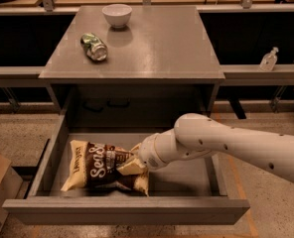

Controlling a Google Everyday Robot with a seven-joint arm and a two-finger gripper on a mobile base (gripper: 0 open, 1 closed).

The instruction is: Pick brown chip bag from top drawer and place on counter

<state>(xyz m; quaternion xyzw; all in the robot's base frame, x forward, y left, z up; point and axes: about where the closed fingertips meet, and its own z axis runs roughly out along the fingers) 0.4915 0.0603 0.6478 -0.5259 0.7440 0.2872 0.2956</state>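
Well, the job looked like it was only near its start. The top drawer (127, 209) stood wide open, and the brown chip bag (100, 167) lay inside it on the grey floor, toward the left side and close to the front wall. The white arm (226, 145) reached in from the right, low over the drawer. The gripper (137, 158) was right at the bag's right end, touching it, and the bag looked crumpled there. The gripper was nearly shut, pinching the bag. Most of the bag seemed to rest on the drawer floor, so I think it was not lifted out yet. Up above, the counter (157, 43) had a white bowl (116, 15) at the back and a crushed green can (94, 46) on the left. The middle and the right of the counter looked like good spots for the bag. So the reach into the drawer looked done, and maybe the grab was too. The rest was yet to do: lift the bag up past the drawer wall, carry it over the counter, set it down away from the bowl and the can, and let go.
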